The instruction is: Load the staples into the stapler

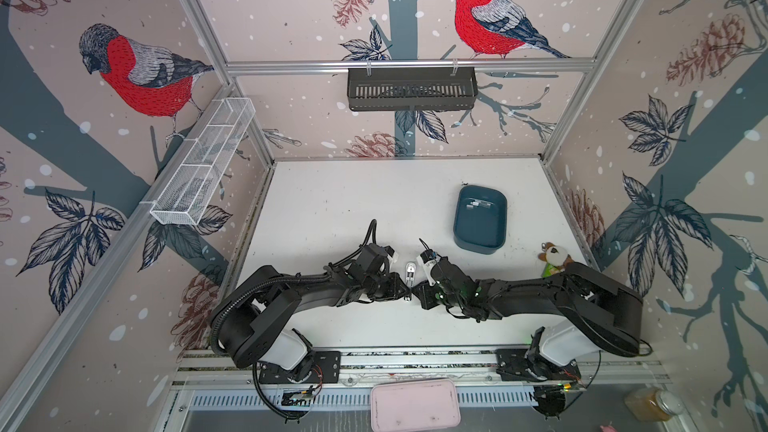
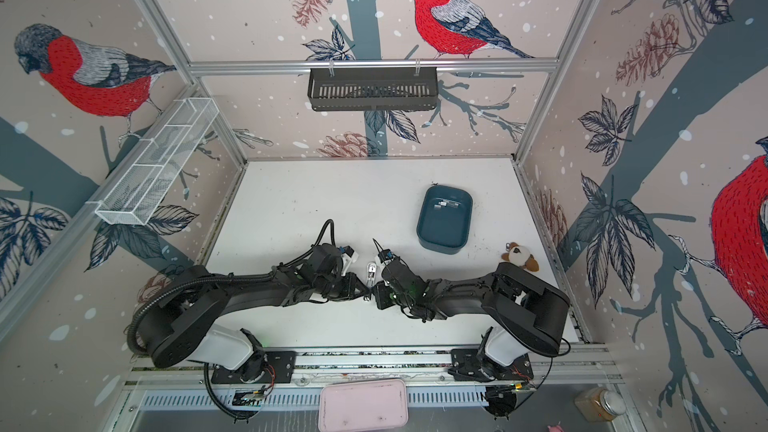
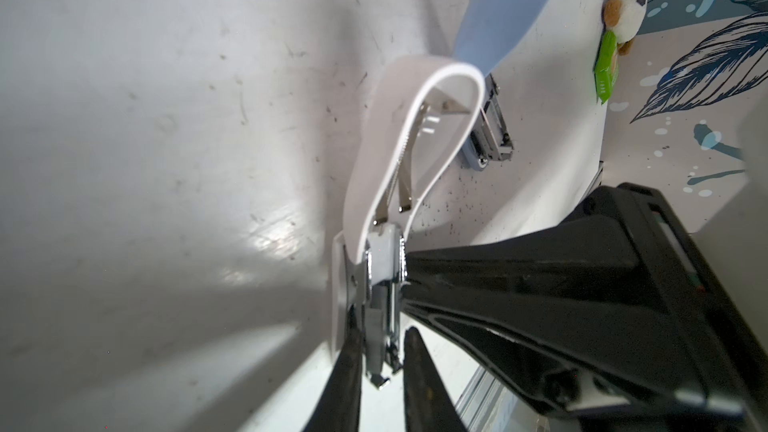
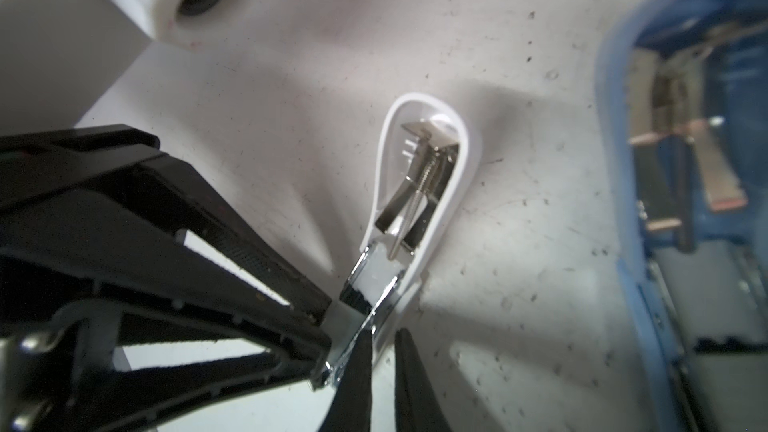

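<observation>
A white stapler (image 1: 410, 275) lies on the white table between my two arms in both top views, its lid (image 3: 415, 139) swung open and its spring (image 4: 419, 184) bare. My left gripper (image 3: 382, 351) is shut on the chrome magazine (image 3: 380, 317) toward the front end. My right gripper (image 4: 383, 367) comes from the opposite side and is shut on the white base edge (image 4: 386, 326) there. The staples (image 1: 473, 206) are small grey strips at the far end of the dark blue tray (image 1: 461, 238), apart from both grippers.
A blue stapler (image 3: 494, 35) lies open just beyond the white one; my right arm hides it in both top views. A plush toy (image 1: 555, 257) sits near the right wall. A pink box (image 1: 415, 405) and a jar (image 1: 650, 405) stand beyond the front rail.
</observation>
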Motion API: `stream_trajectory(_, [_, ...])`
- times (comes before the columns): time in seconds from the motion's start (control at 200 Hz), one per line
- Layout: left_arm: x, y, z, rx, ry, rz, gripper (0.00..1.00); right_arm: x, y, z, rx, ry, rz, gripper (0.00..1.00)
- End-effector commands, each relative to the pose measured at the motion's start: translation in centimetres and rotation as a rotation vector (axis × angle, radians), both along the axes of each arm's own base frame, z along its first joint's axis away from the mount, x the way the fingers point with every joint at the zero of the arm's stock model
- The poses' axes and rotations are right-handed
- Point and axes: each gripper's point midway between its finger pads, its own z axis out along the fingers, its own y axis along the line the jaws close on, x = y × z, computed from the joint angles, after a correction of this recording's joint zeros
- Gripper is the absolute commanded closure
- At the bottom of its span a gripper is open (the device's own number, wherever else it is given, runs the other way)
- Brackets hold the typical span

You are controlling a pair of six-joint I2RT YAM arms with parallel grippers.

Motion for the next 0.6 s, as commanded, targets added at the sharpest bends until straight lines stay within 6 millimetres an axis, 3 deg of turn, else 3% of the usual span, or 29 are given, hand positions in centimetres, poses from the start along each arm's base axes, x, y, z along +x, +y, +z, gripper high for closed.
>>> stream_trajectory(0.0, [0.26,-0.21,0.23,-0.001,-0.016,-0.003,0.81,0.18,0.37,0.4,0.021,-0.014,0.0,0.86])
stream_trajectory(0.595, [0.5,-0.29,1.09,0.002,-0.034,-0.009,0.85,0.4,0.28,0.4,0.013,-0.021,-0.006,0.86])
